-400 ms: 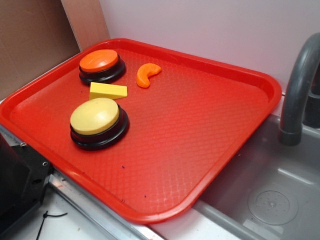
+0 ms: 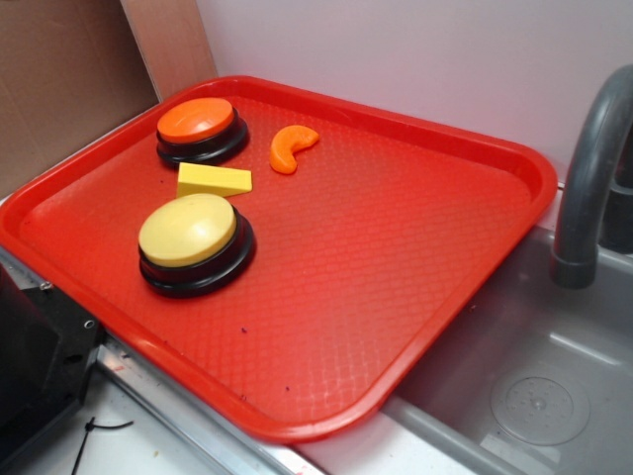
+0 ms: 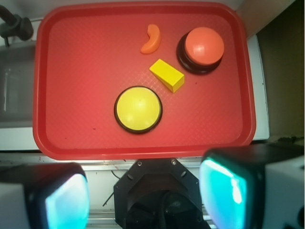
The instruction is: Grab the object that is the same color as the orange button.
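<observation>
A small glossy orange crescent, the object (image 2: 292,148) (image 3: 151,39), lies on the red tray (image 2: 396,267) (image 3: 71,62) near its far side. The orange button (image 2: 200,129) (image 3: 203,48), a dome on a black base, stands close beside it. My gripper (image 3: 143,198) shows only in the wrist view, high above the tray's near edge and over the robot base. It is open, its two teal pads (image 3: 226,191) wide apart with nothing between them. In the exterior view the gripper is out of sight.
A yellow cheese wedge (image 2: 214,180) (image 3: 167,75) lies between the orange button and a larger yellow button (image 2: 194,241) (image 3: 138,109). A grey sink (image 2: 554,376) with a faucet (image 2: 590,178) adjoins the tray. The black robot base (image 3: 159,195) sits by the tray's near edge.
</observation>
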`<state>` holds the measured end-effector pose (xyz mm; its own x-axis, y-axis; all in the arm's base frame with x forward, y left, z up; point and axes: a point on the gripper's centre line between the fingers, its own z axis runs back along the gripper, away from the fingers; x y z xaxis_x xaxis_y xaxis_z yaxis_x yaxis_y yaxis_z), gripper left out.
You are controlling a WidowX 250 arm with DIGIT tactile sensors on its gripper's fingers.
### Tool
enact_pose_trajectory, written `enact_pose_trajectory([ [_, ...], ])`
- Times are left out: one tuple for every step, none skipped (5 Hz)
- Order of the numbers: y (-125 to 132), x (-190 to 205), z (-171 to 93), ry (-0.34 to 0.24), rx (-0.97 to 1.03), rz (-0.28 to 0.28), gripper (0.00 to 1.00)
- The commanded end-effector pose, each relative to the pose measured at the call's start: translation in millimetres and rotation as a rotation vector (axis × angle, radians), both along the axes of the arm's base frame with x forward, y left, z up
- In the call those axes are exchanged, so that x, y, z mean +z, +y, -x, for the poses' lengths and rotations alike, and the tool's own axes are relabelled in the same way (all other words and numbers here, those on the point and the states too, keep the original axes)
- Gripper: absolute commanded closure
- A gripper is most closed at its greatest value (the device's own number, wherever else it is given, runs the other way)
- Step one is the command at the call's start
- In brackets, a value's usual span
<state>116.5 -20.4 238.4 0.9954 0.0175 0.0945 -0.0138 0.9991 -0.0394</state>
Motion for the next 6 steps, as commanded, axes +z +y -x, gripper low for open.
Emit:
enact_pose_trajectory([
  [19,-16,-19,-0.043,0.351,0.104,0.00],
  [27,-33,-37,-0.044,0.527,0.075,0.00],
  [36,-57,-70,-0.072,0.694,0.057,0.00],
  [43,-77,-93,-0.103,0.829,0.023,0.00],
  [47,-95,-117,-0.142,0.888,0.002,0.00],
  [50,-121,-144,-0.160,0.900,-0.036,0.00],
])
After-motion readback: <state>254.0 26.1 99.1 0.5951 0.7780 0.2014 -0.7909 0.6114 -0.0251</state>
